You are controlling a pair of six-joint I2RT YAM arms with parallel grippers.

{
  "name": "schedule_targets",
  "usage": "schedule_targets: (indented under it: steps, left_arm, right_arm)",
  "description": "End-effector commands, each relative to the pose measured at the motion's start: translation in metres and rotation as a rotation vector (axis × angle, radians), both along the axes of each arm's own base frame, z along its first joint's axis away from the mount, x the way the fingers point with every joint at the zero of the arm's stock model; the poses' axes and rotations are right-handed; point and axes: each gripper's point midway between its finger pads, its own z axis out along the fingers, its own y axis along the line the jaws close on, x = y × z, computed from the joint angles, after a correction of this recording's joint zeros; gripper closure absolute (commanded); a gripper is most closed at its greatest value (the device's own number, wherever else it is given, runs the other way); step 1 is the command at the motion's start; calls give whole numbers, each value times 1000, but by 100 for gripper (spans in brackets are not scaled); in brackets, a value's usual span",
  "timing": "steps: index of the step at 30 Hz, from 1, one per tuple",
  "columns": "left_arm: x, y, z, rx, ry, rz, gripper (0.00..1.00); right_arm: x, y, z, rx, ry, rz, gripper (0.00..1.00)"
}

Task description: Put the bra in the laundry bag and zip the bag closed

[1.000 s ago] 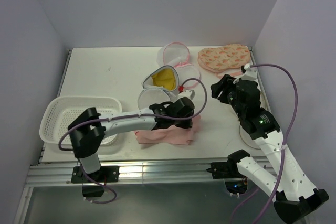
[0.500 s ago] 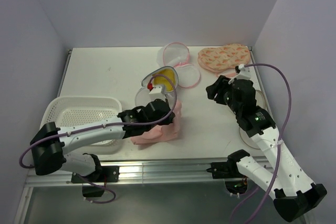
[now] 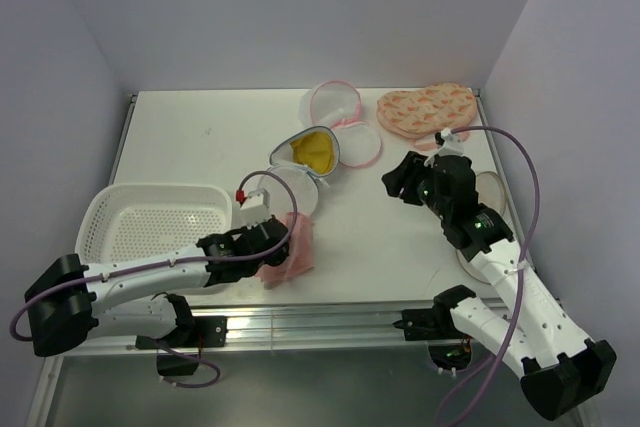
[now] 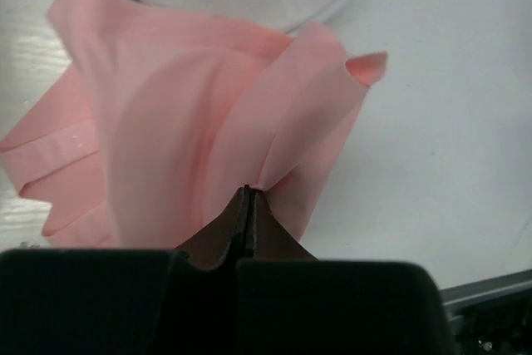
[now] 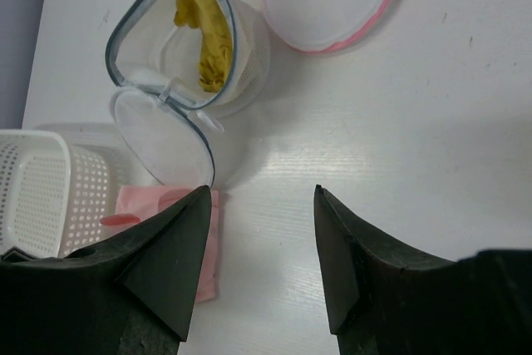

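The laundry bag (image 3: 290, 190) lies open at the table's middle, white mesh with a grey zip rim. Something yellow (image 3: 315, 150) is in its far dome. It also shows in the right wrist view (image 5: 162, 135). My left gripper (image 3: 270, 252) is shut on a soft pink bra (image 3: 297, 245), which lies bunched on the table just in front of the bag's near dome. In the left wrist view the fingertips (image 4: 247, 193) pinch a fold of the pink bra (image 4: 191, 122). My right gripper (image 3: 395, 179) is open and empty, hovering right of the bag (image 5: 262, 193).
A white slatted basket (image 3: 150, 222) stands at the near left. A pink-rimmed mesh bag (image 3: 335, 102) lies open behind the laundry bag. A peach patterned padded piece (image 3: 425, 107) lies at the back right. A round pale disc (image 3: 490, 190) sits under the right arm.
My left gripper has pulled back to the left and nearer, dragging the pink bra with it and bunching it narrower. My right gripper has moved a little left, towards the bag.
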Motion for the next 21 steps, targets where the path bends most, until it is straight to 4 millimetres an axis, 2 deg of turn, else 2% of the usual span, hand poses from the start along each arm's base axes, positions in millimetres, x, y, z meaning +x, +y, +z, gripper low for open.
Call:
schedule_targets:
  steps: [1,5,9,15,17,21]
  left_arm:
    - [-4,23,-12,4,17,89,100]
    - [-7,42,-24,56,41,151,100]
    - [-9,51,-31,96,57,185,99]
    - [-12,59,-39,124,71,205,84]
    - [-12,60,-38,120,72,210,75]
    - [-13,61,-28,94,58,210,68]
  right_arm:
    - [1,14,1,49,-23,57,40]
    - [-2,28,-15,73,12,114,40]
    - [-10,47,-30,105,36,186,39]
    - [-24,71,-55,133,75,265,34]
    - [-26,75,-67,140,92,281,33]
    - [-30,85,-79,161,106,318,30]
